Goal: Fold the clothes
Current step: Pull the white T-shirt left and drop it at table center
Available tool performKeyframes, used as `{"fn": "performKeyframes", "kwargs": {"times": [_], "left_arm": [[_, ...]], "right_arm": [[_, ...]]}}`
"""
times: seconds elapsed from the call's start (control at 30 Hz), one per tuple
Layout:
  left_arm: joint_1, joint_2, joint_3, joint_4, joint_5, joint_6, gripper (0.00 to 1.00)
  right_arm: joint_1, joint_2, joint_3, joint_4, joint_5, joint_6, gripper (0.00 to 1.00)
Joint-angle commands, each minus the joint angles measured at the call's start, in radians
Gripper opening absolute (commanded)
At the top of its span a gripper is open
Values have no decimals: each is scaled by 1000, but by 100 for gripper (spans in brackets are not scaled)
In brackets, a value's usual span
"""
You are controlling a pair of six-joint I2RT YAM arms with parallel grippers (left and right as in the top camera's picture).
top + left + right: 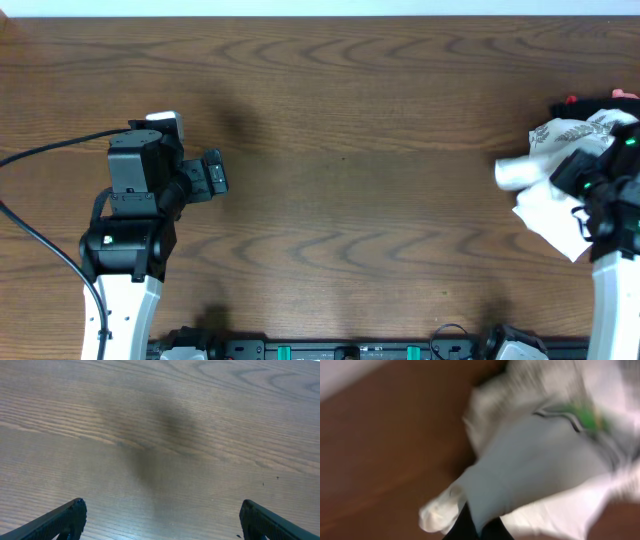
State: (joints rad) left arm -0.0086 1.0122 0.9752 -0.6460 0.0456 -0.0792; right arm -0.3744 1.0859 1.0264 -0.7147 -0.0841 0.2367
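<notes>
The white T-shirt [545,205] is bunched up at the far right of the table, with my right gripper [580,182] in the middle of it. In the blurred right wrist view the shirt [540,455] hangs from my dark fingers [480,527], and a bit of green-and-black graphic [585,417] shows near the top. The jaws look shut on the cloth, with their tips showing in front of it. My left gripper [215,175] is at the left, far from the shirt. In the left wrist view it [162,510] is open and empty over bare wood.
More crumpled cloth, leaf-patterned white [575,130] with black and red bits [590,103], lies at the right edge behind the shirt. A black cable [50,150] runs to the left arm. The table's far edge [320,14] meets a pale wall.
</notes>
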Motion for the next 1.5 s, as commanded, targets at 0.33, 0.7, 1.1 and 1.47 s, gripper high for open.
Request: {"fn": "performKeyframes", "kwargs": {"times": [0.33, 0.7, 1.1, 1.47], "left_arm": [[-3, 0, 22, 26, -1, -9, 98], [-3, 0, 22, 45, -1, -9, 98], [-3, 0, 22, 53, -1, -9, 98], [-3, 0, 22, 61, 0, -9, 98]], "right_arm": [[117, -35, 248, -115, -490, -359, 1], [137, -44, 256, -8, -224, -137, 1], [288, -46, 257, -110, -603, -429, 1], [653, 20, 274, 31, -256, -297, 1]]}}
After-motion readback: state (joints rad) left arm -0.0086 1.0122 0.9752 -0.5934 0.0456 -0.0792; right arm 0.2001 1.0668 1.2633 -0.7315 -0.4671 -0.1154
